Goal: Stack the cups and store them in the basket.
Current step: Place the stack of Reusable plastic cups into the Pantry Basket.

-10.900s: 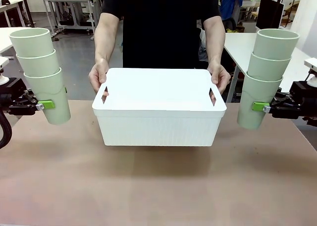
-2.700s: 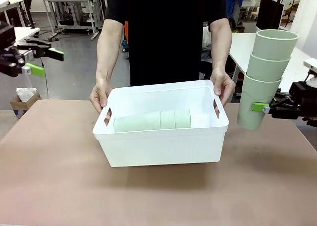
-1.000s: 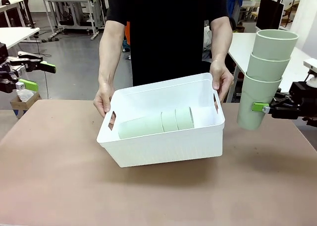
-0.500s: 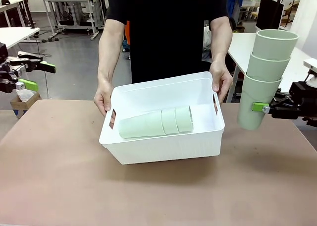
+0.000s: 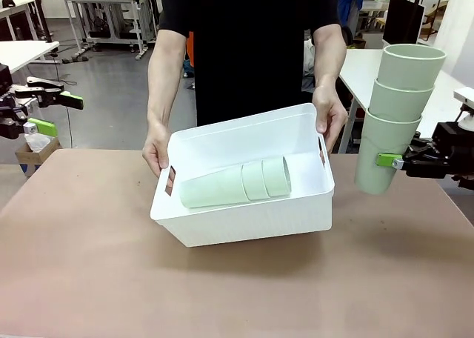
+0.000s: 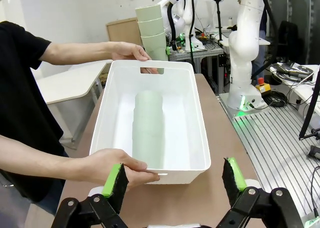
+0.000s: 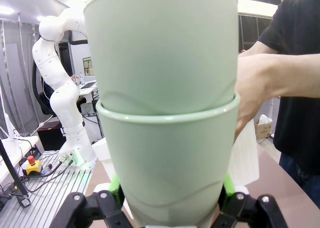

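Basket: the white basket (image 5: 244, 212) is held by the person at its two short ends and is tilted, its left end low near the bench (image 5: 222, 293) and its right end raised; from the front view I cannot tell if the low end touches the bench
Cups in basket: a stack of three cups (image 5: 235, 184) lies on its side on the basket floor, along the length, the open rim toward the right end; in the left wrist view the same stack (image 6: 148, 125) lies in the middle of the floor
Person: one hand (image 5: 155, 149) grips the left slot, the other hand (image 5: 329, 116) grips the right rim
Left tool: the left tool (image 5: 46, 110) is at the far left, above bench level and well apart from the basket; its green pads (image 6: 116, 179) stand wide apart with nothing between them
Right tool: the right tool (image 5: 391, 160) is at the right edge, clamped on the lowest cup of an upright stack (image 5: 396, 116) of three cups, just beside the right end of the basket, off the bench
Right wrist: the held cups (image 7: 167, 153) stand between the two fingers
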Robot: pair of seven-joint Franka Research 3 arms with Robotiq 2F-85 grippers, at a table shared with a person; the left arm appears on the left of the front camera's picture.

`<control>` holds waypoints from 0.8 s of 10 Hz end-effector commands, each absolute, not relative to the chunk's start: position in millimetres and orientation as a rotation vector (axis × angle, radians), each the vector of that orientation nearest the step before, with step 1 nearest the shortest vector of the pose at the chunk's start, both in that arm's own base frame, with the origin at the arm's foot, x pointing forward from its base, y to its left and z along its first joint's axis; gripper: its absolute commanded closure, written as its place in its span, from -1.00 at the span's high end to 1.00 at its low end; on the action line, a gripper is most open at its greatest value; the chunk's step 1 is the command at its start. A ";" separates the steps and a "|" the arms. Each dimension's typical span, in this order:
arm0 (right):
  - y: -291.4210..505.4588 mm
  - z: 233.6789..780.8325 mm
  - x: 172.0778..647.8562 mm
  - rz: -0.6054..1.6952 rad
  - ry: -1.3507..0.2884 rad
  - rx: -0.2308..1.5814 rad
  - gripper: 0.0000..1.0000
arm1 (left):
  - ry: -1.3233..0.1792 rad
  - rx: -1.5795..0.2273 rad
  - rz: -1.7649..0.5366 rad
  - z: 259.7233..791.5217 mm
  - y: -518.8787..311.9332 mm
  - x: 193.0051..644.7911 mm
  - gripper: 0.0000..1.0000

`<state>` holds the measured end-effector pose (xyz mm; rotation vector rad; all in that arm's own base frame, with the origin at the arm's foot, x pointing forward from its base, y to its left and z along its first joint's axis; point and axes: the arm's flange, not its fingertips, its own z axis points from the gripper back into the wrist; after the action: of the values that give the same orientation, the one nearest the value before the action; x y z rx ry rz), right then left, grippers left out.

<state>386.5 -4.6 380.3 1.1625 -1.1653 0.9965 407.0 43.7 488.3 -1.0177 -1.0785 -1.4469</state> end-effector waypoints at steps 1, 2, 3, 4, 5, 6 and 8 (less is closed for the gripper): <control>-6.1 406.4 380.0 0.995 -1.179 1.103 0.73 | -1.079 -1.018 -1.451 490.1 42.4 405.6 1.00; -6.7 417.0 381.4 1.002 -1.173 1.083 0.73 | -1.079 -1.018 -1.451 490.1 42.4 405.6 1.00; -5.8 419.7 382.9 1.003 -1.162 1.087 0.73 | -1.079 -1.018 -1.451 490.1 42.4 405.6 1.00; -4.3 419.2 383.3 1.003 -1.147 1.102 0.73 | -1.079 -1.018 -1.451 490.1 42.4 405.6 1.00; -2.9 416.8 384.3 1.005 -1.138 1.106 0.73 | -1.079 -1.018 -1.451 490.1 42.4 405.6 1.00; -2.9 414.9 385.2 0.995 -1.143 1.107 0.73 | -1.079 -1.018 -1.451 490.1 42.4 405.6 1.00; -5.5 411.8 383.8 1.021 -1.179 1.093 0.73 | -1.079 -1.018 -1.451 490.1 42.4 405.6 1.00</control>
<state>384.1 -3.9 409.0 1.0973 -1.1693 1.0180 407.0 43.6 488.3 -1.0177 -1.0786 -1.4470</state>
